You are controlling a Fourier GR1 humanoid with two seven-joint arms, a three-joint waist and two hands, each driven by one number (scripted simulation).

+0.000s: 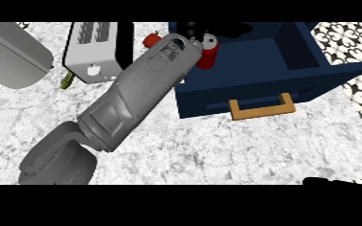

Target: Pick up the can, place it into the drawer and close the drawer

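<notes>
The robot's left hand (189, 28), black at the end of a long grey forearm that slants up from the lower left, reaches the far left corner of the open navy-blue box drawer (311, 52). The forearm hides most of its fingers, so I cannot tell whether it is grasping the red cylindrical can with a silver top (206, 56) or has let go of it. The can stands right at the drawer's left wall, just inside it, and that is the main worry. If the hand has let go and brushes the can on its way out, the can may tip over in the drawer; outside, on the pale marbled surface (212, 148), are the white slotted toaster (90, 52) and the small red round thing (151, 40) beside it. Drawing the hand away without touching the can would then be safer. A second risk is the forearm itself: it lies across the far end of the drawer's left wall, so pushing the drawer in before the arm is clear could jam it. A can laid on its side might also roll when the drawer moves. The tan wooden handle (262, 107) on the drawer's front is well apart from both hands. The right hand (332, 181) shows only as a black sliver at the lower right edge; whether it is released or clenched I cannot tell.
</notes>
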